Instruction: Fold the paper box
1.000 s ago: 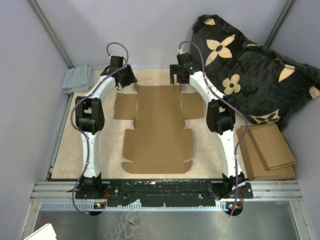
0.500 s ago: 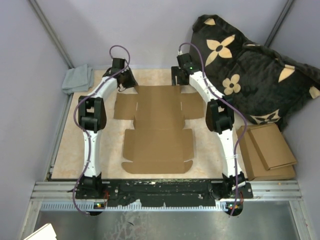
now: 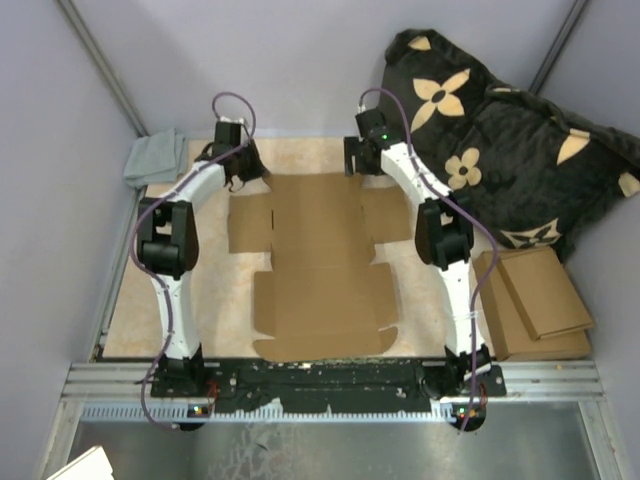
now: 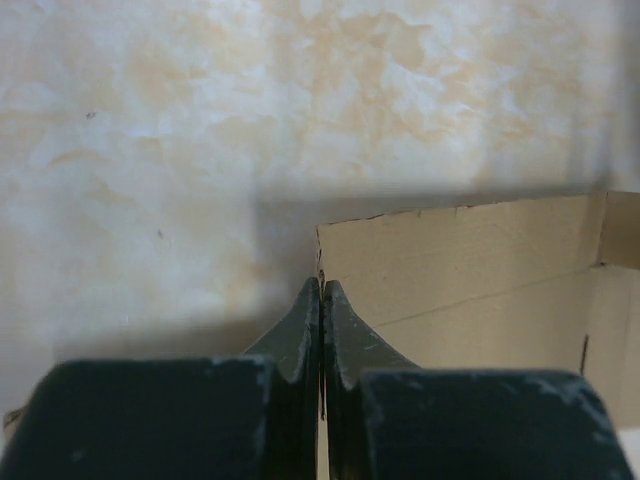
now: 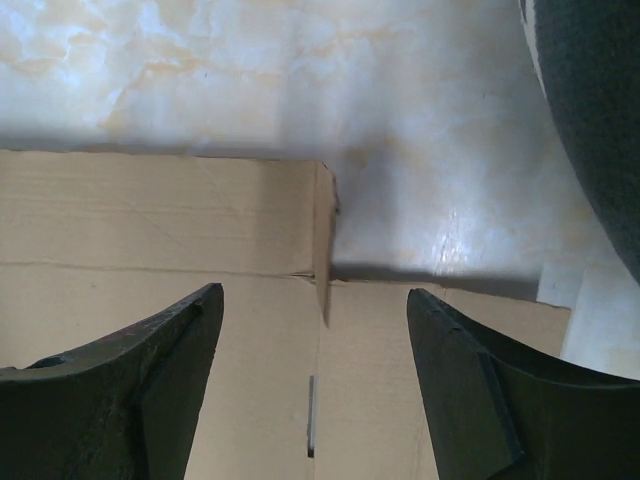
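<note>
Left claw (image 4: 321,288): I have it clamped on the far-left edge of the paper box (image 3: 318,262), probably to lift that flap
Right claw (image 5: 315,293): apart, straddling the far-right corner

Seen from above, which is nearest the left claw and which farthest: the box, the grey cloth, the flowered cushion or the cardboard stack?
From the left gripper:
1. box: its far left corner is at the fingertips.
2. grey cloth: to the left, by the wall.
3. flowered cushion: far right corner.
4. cardboard stack: right edge, nearer the bases.
</note>
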